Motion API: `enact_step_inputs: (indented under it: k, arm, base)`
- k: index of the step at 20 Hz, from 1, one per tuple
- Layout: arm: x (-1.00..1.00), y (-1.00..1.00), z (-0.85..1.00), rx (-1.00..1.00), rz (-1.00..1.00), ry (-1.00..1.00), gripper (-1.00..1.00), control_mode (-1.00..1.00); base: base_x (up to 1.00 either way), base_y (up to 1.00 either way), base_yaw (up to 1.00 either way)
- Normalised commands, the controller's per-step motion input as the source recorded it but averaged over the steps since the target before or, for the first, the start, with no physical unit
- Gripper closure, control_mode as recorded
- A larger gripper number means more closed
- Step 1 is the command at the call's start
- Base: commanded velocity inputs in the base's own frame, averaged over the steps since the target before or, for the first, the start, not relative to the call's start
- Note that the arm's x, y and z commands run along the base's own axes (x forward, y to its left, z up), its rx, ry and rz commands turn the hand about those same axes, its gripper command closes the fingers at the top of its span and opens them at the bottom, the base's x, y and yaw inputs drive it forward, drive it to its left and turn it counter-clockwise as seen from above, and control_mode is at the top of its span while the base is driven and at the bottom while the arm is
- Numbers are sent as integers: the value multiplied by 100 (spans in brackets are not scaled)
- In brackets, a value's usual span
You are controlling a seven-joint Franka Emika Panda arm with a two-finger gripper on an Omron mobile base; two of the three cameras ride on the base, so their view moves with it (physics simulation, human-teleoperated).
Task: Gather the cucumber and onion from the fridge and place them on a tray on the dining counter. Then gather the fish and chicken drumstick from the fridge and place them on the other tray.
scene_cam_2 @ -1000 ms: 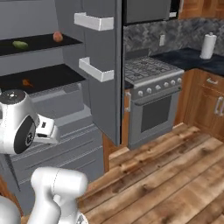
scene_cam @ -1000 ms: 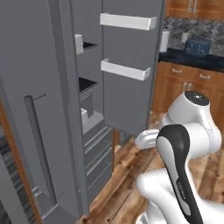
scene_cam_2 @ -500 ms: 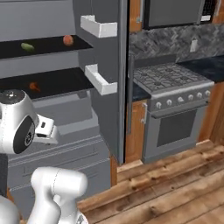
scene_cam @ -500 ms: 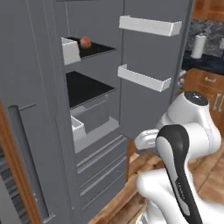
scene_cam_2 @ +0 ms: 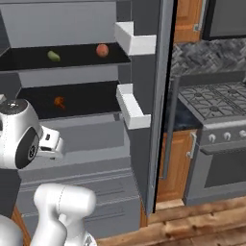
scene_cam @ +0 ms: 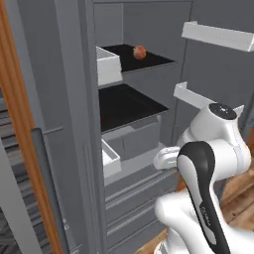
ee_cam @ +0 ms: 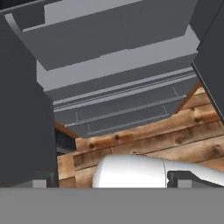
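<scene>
A: Looking into the open fridge (scene_cam_2: 86,144) now. Onion (scene_cam_2: 102,50) sits on the upper black shelf, toward the right end of it as the right base view shows it. Same onion at the back of that shelf in the left base view (scene_cam: 139,51).

B: Cucumber?

A: Cucumber (scene_cam_2: 54,56) is on the same shelf, left of the onion, well apart from it.

B: Anything on the shelf below?

A: Chicken drumstick (scene_cam_2: 59,101), small orange-brown lump, on the next black shelf down, roughly under the cucumber. Can't pick out a fish.

B: Gripper state?

A: Gripper (ee_cam: 107,183) has its jaws spread wide, nothing between them. Both dark tips sit at the bottom of the hand view, far apart. That view looks down at the fridge's lower grey drawers (ee_cam: 118,111) and the wooden floor (ee_cam: 175,138).

B: Contact with anything?

A: None visible. The arm is folded up in front of the fridge, at the height of the drawers, below both food shelves.

B: Surroundings?

A: White door bins (scene_cam_2: 130,105) on the open right door. Stove (scene_cam_2: 216,139) past the door's edge, wooden cabinets beside it.
</scene>
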Motion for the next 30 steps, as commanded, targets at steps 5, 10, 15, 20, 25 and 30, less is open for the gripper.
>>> enact_step_inputs:
  k: [5,10,15,20,25,30]
  arm:
    - [0,0,0,0,0,0,-100,100]
    - [0,0,0,0,0,0,-100,100]
    - [0,0,0,0,0,0,-100,100]
    - [0,0,0,0,0,0,-100,100]
    - [0,0,0,0,0,0,-100,100]
    - [62,-5,8,5,11,-2,-100,-100]
  base:
    - [50,-29,36]
    - [57,-13,34]
    - [66,-2,29]
    - [70,-19,22]
    - [63,-15,20]
    - [13,-1,3]
